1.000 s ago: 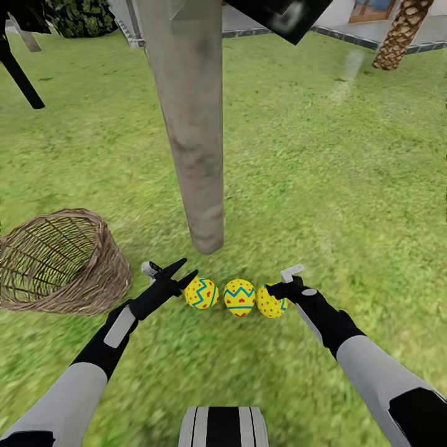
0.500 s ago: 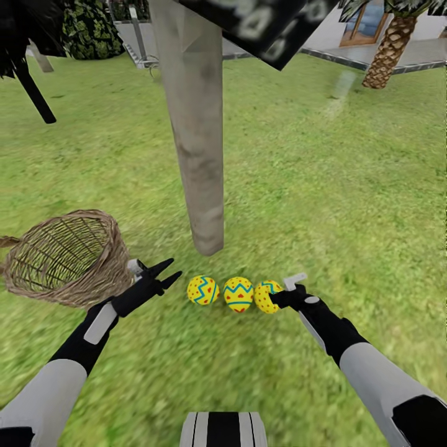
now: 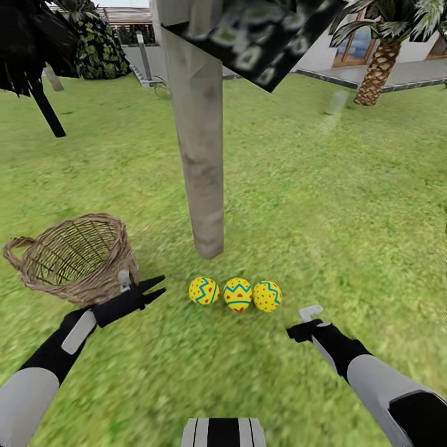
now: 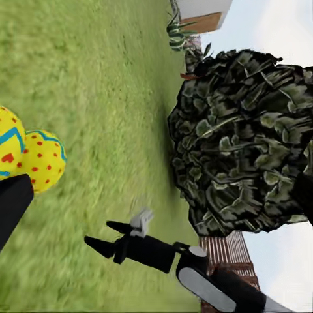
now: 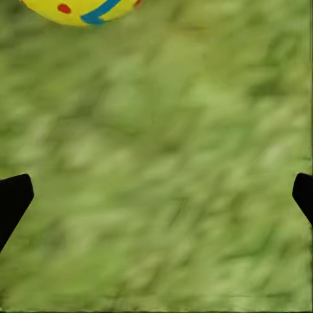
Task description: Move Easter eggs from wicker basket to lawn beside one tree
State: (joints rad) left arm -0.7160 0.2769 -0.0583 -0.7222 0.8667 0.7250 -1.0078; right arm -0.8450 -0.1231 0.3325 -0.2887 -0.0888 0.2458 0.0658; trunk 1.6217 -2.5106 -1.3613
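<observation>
Three Easter eggs (image 3: 235, 294) lie in a row on the lawn (image 3: 347, 205), touching or nearly touching one another, just in front of the foot of the tree (image 3: 202, 167) with the pale grey-tan trunk. None is in the wicker basket (image 3: 74, 257), which sits tilted on the grass to the left of the trunk, its mouth facing up and toward the camera; no egg is visible inside it.

The left gripper (image 3: 153, 288) hovers between the basket and the leftmost egg, jaws spread, holding nothing. The right gripper (image 3: 299, 332) hangs above the grass near the rightmost egg, apart from it; in the right wrist view its fingertips (image 5: 13, 199) stand wide apart over bare grass, with one egg (image 5: 81, 10) at the frame edge.

A short palm (image 3: 375, 68) and a white house (image 3: 347, 43) stand at the far right.
</observation>
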